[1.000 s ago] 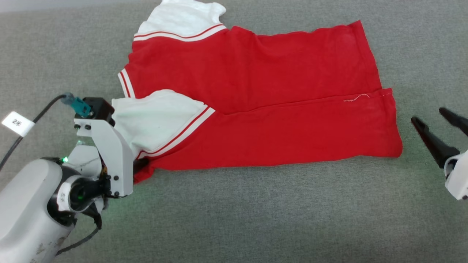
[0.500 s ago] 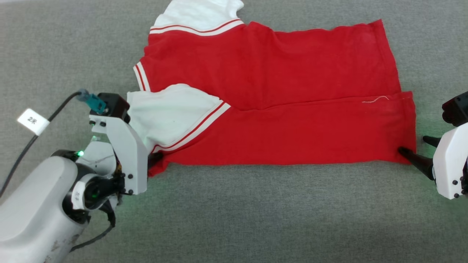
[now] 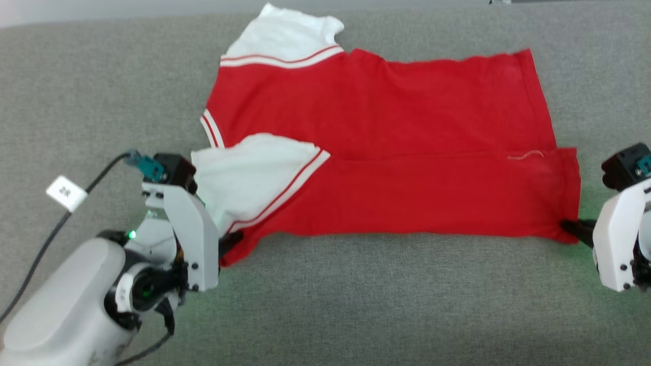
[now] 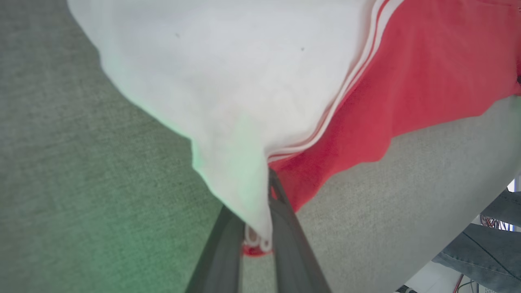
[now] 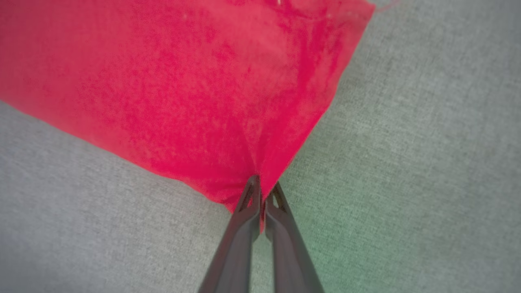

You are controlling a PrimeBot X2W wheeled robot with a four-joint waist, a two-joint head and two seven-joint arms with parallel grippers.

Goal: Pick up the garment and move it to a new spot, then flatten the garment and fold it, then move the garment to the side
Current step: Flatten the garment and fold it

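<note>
Two grippers hold the garment (image 3: 386, 152) between them in your head view. It lies on the grey table covering (image 3: 356, 305) with its near long side folded over the body, white sleeves to the left and hem to the right. Your left gripper (image 3: 230, 239) sits at the near-left corner and your right gripper (image 3: 570, 226) at the near-right corner, though from here you cannot tell how the fingers sit. A white tag (image 3: 65, 192) at the left carries writing too blurred to read. Bare covering lies open along the near side and to the far left.

Your left wrist view settles the grip: the fingers (image 4: 285, 236) are closed on the bunched white sleeve and its striped trim. It also shows the covering's edge at the lower right, with denim (image 4: 484, 252) beyond.

Your right wrist view shows the fingers (image 5: 240, 244) pinched tight on the red hem corner, with the cloth puckered at the tips.
</note>
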